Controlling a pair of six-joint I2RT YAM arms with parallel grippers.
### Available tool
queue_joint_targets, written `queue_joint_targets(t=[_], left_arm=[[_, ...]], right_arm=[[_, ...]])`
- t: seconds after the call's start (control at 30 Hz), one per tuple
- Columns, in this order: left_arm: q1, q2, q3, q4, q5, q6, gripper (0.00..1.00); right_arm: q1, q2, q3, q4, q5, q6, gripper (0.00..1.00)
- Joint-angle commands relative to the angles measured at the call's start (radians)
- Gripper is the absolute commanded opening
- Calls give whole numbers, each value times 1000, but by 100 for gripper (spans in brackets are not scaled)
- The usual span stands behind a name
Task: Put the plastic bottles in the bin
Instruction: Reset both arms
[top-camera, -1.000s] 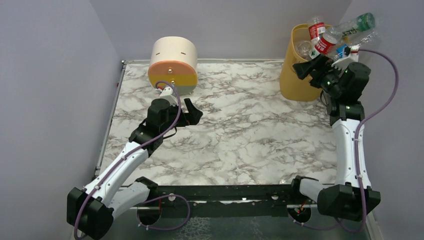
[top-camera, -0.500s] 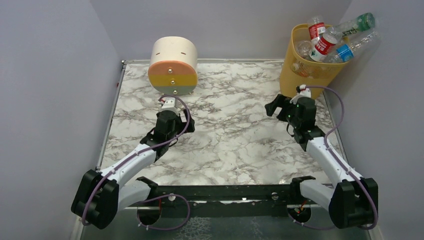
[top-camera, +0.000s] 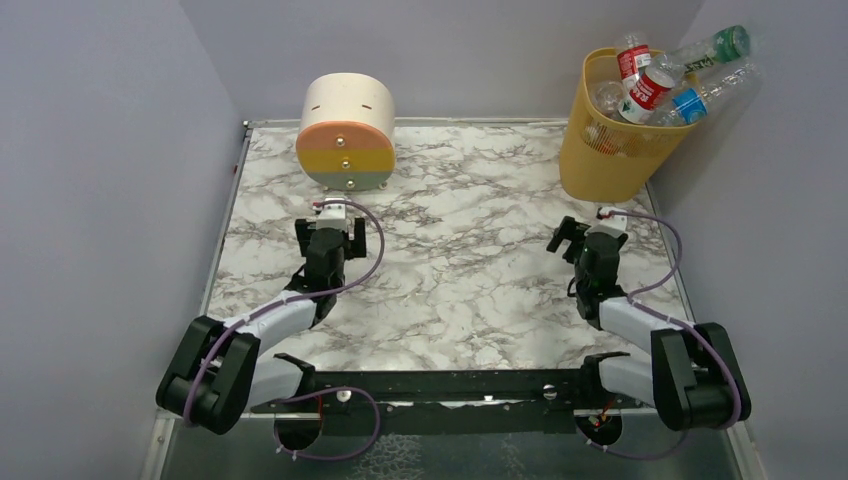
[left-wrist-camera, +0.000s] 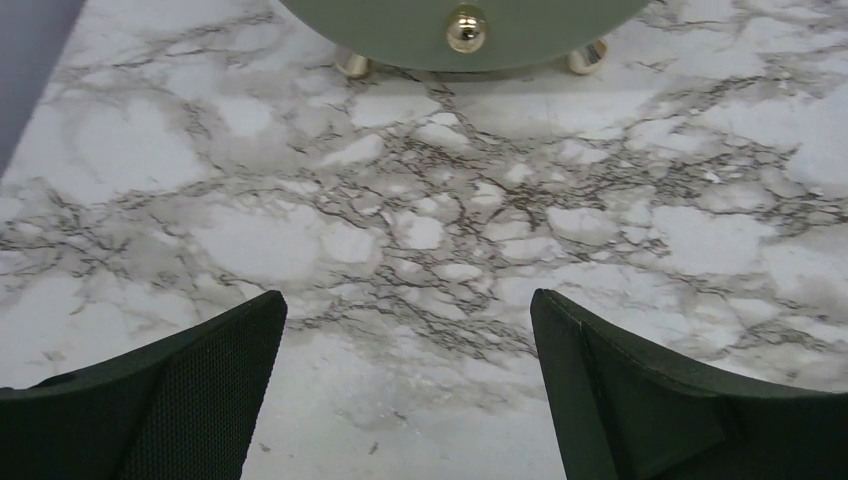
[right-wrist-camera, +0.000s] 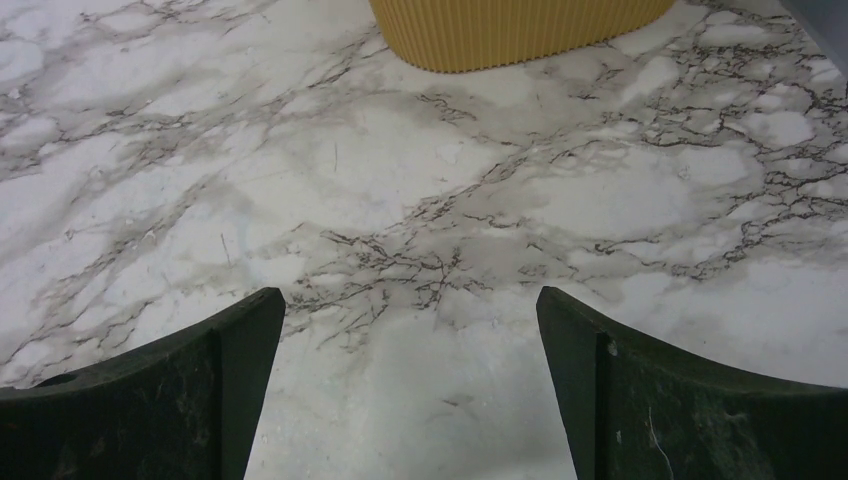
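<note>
The yellow-orange bin (top-camera: 612, 150) stands at the table's far right corner, its ribbed base (right-wrist-camera: 510, 30) at the top of the right wrist view. Plastic bottles (top-camera: 650, 85) with red, blue and green labels stick out above its rim. My right gripper (top-camera: 578, 232) is open and empty, low over the marble a short way in front of the bin. My left gripper (top-camera: 329, 230) is open and empty too, low over the marble just in front of the drawer unit. In both wrist views the fingers (left-wrist-camera: 190, 400) (right-wrist-camera: 180, 400) stand wide apart over bare marble.
A round drawer unit (top-camera: 346, 133) in cream, orange, yellow and green stands at the far left; its green drawer with a brass knob (left-wrist-camera: 466, 27) fills the top of the left wrist view. Purple walls enclose the marble table (top-camera: 460, 270) on the left, back and right.
Both arms have drawn back toward their bases and come down low. The right gripper left the bin's rim and now sits in front of the bin. The left gripper pulled back slightly.
</note>
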Motion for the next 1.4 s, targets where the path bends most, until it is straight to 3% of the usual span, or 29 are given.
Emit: queue_joint_targets(t=[0.0,0.2,0.6,0.73,1.0,1.23,1.3,1.37], left_arm=[[84,42,-77,261,25,167,99],[185,131,-146,421,149,176,99],[359,301,-60,552,378,153,99],[382,371,-117,742,406,155,99],[387,442,-144,855,558,210,99],[388,444,-140,850,562,211,99],[389,444,-140,851,563,211,99],[388,443,-140,850,563,211,99]], right_arm=[[4,131,18,274,94,-36,99],[7,276,23,412,96,-76,99],[17,445,166,358,55,-143,99],[20,446,163,366,-1,-168,99],[26,424,34,586,-167,-246,99],[26,440,19,627,-187,-248,99],[27,492,-33,816,-188,-259,99],[35,474,-43,755,-187,-261,99]])
